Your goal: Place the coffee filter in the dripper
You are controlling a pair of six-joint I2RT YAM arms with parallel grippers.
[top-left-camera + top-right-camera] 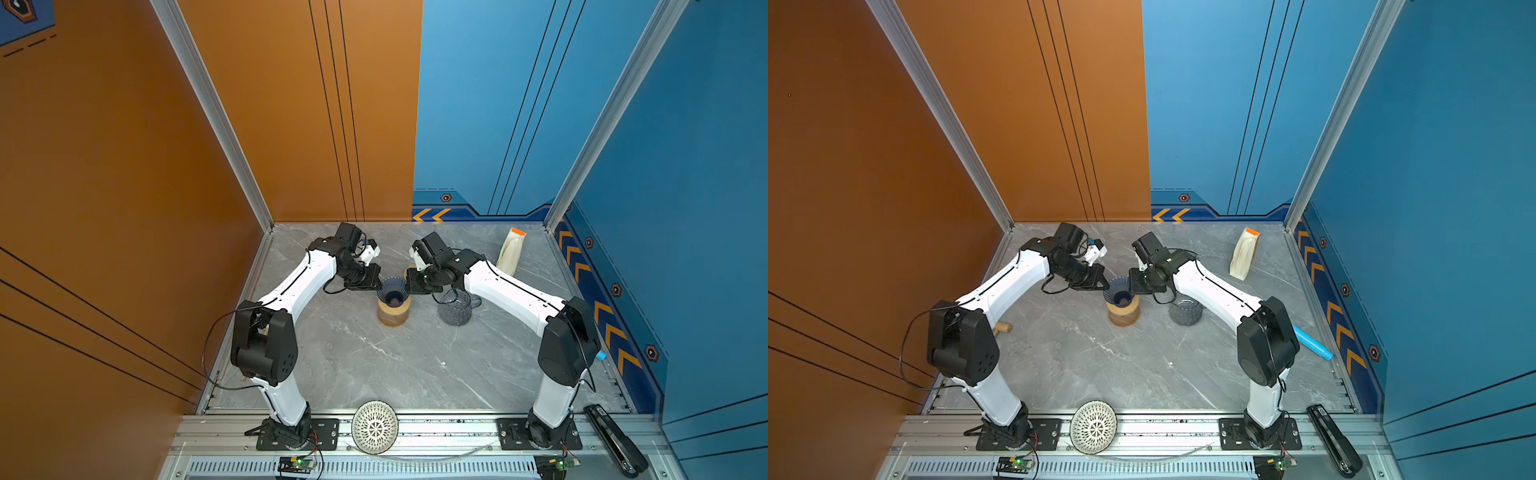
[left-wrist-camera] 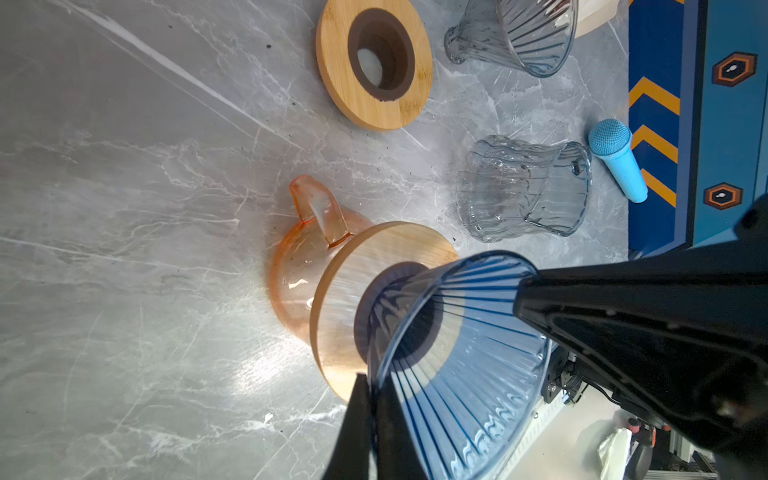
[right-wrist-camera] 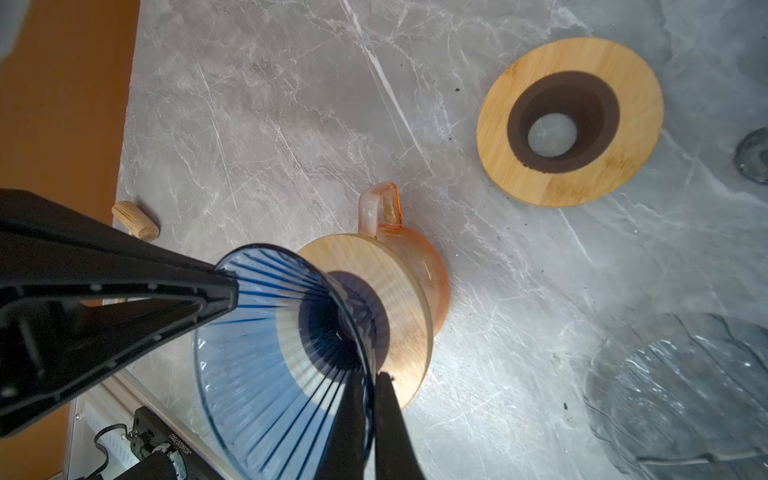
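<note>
An amber glass carafe [image 2: 291,282] carried the blue ribbed glass cone on a round wooden collar [image 2: 345,299]. The cone was empty. The coffee filter was probably the blue cone itself, set in the collar. The left gripper [image 2: 371,388] and right gripper [image 3: 370,384] each pinched the cone's rim on opposite sides, jaws closed on glass. Fetching and seating the filter seemed done but for letting go.

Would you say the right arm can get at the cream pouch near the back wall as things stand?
Probably not yet: the right gripper is shut on the rim of the blue cone. Once it lets go, the cream pouch stands beside that arm with nothing between.
</note>
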